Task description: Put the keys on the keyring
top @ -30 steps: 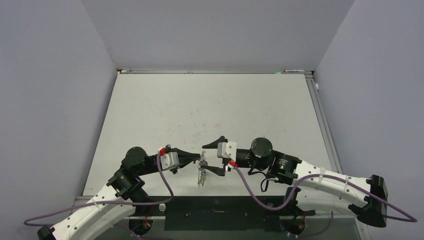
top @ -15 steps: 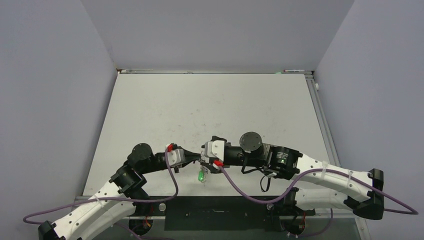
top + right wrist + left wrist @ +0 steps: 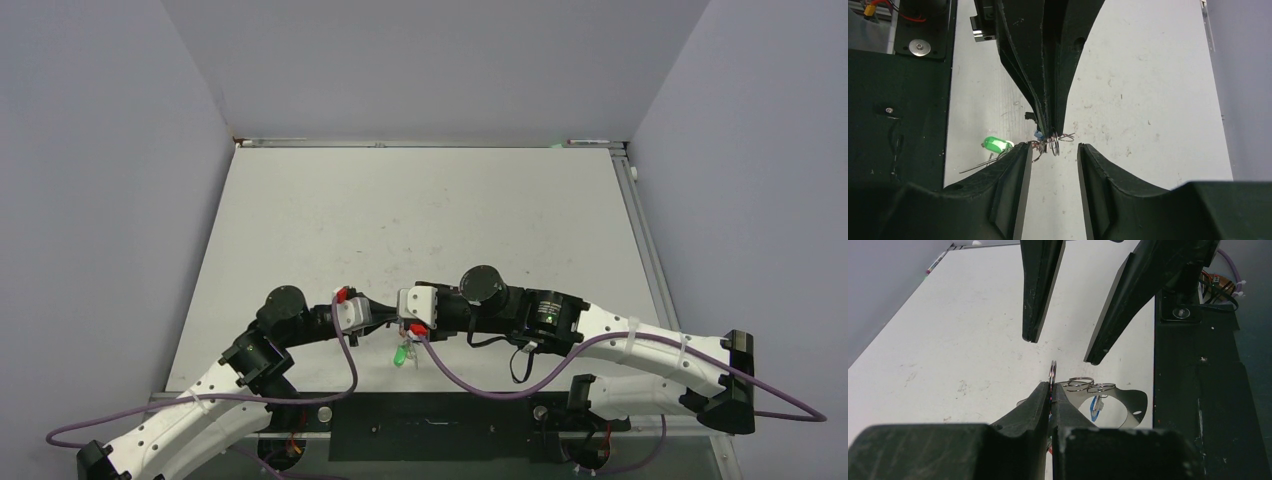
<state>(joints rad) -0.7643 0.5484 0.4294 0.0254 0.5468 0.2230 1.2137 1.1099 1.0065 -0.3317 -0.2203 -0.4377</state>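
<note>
Left fingers are clamping the keyring upright and edge-on over the desk; right fingers are partly open around it. A green-tagged key is dangling beside it, hidden in the left wrist view.

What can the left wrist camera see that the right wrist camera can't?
Only the left wrist camera shows a flat shiny key just past its fingers. Only the right wrist camera shows the bright green tag. Both show the left gripper pinched shut on a thin silvery ring, with the right gripper open, one finger on each side of it.
</note>
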